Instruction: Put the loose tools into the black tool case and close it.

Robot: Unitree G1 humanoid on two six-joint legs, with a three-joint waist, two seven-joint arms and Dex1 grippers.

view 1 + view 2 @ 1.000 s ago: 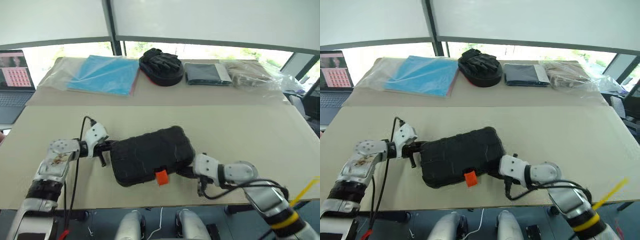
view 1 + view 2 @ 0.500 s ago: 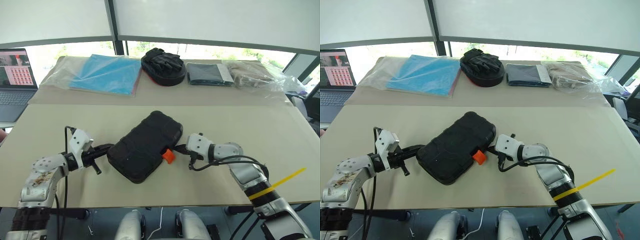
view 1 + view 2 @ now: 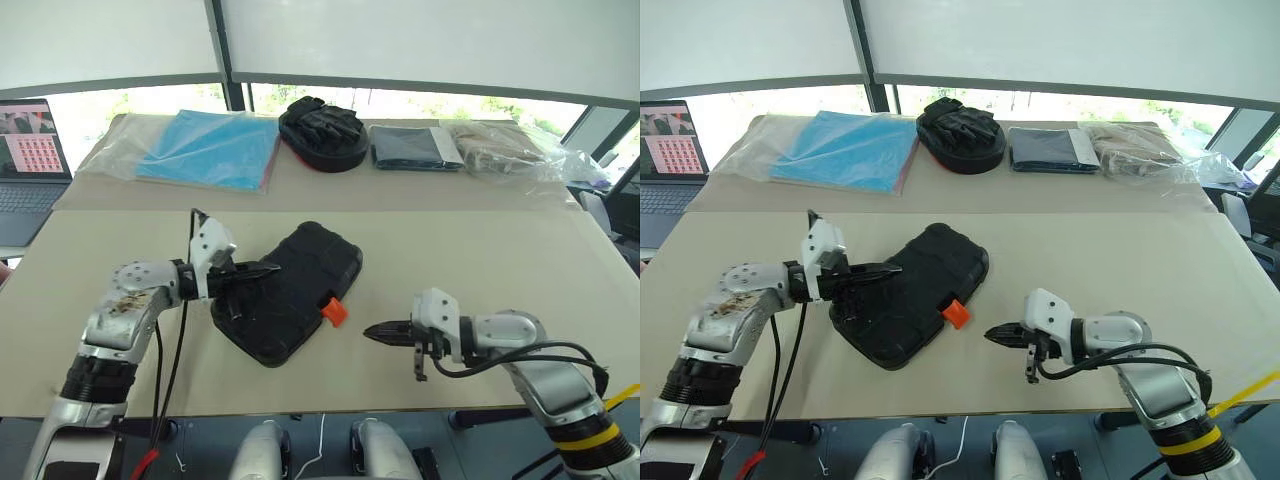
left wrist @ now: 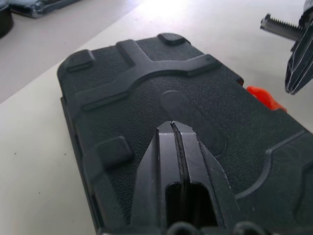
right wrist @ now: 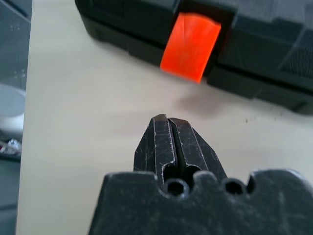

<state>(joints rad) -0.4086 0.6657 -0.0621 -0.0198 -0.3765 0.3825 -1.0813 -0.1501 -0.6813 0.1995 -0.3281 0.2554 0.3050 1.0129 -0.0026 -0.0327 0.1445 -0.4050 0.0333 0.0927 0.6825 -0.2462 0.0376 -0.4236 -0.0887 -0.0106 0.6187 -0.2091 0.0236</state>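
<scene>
Now the black tool case (image 3: pixel 288 292) lies shut mid-tabletop (image 3: pixel 480 260), its orange latch (image 3: pixel 334 311) at 5 o'clock; the pinched-together empty right hand (image 3: pixel 368 331) should press it while the left hand (image 3: pixel 272 268), also pinched empty, steadies the lid.

A beige table (image 3: pixel 480 250) carries a row of things along its far edge; the landmark there is a round black pouch (image 3: pixel 322 133) with dark gloves heaped on top and a thin red line at its base; just to the left of the pouch lies a blue sheet in a clear plastic bag (image 3: pixel 205 148), flat on the tabletop; just to the right of the pouch sits a folded dark grey cloth (image 3: pixel 412 147); further right of the pouch, touching that cloth, lies a tan bundle in crinkled clear plastic (image 3: pixel 505 146); far to the left of the pouch, off the table's end, an open laptop (image 3: pixel 30 150) shows a grid of small reddish tiles on its screen.
</scene>
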